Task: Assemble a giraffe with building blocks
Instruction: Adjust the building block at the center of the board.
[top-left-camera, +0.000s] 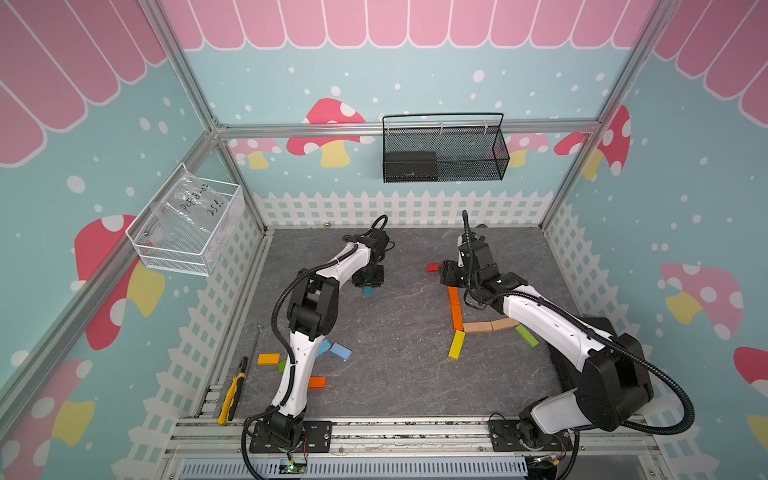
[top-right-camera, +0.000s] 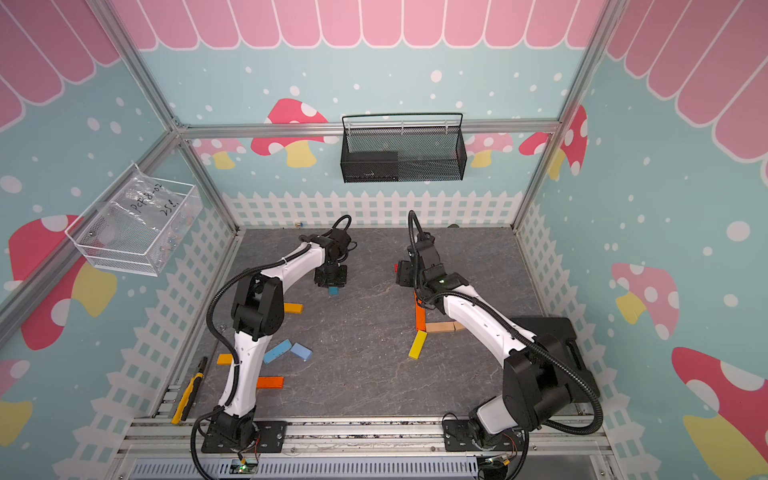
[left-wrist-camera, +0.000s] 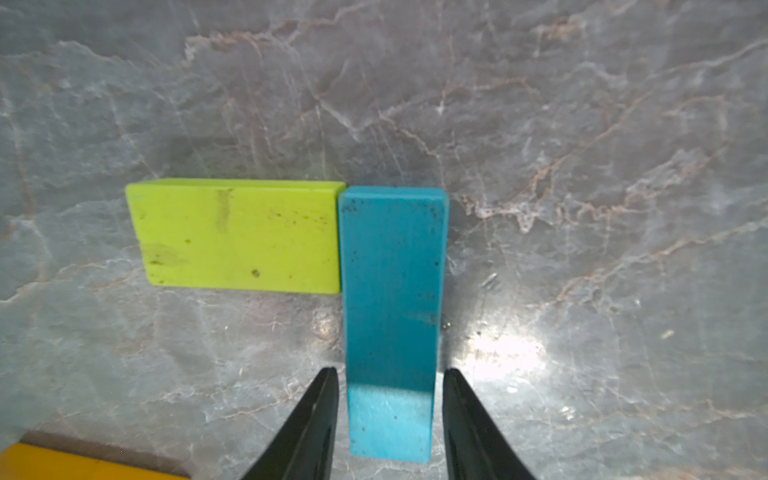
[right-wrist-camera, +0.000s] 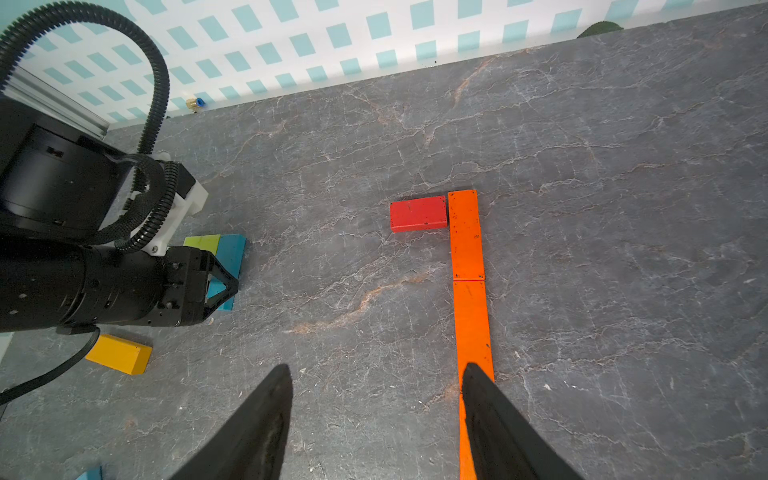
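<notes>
Found the left end effector (left-wrist-camera: 390, 370) slightly parted astride the teal block (left-wrist-camera: 392, 270), thin gaps either side, gripping nothing. Saw that block flat on the desk (top-left-camera: 395, 386) toward 11 o'clock of centre, touching a lime block (left-wrist-camera: 237, 237). Noted the right end effector (right-wrist-camera: 377, 365) well parted and empty over the orange bars (right-wrist-camera: 465, 232), red block (right-wrist-camera: 417, 213) at their 9 o'clock.

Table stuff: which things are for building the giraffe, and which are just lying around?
For the giraffe: red block, orange blocks, tan blocks, yellow block, teal block, lime block, light-blue blocks.
Just lying around: yellow utility knife, black wire basket, white wire basket.
</notes>
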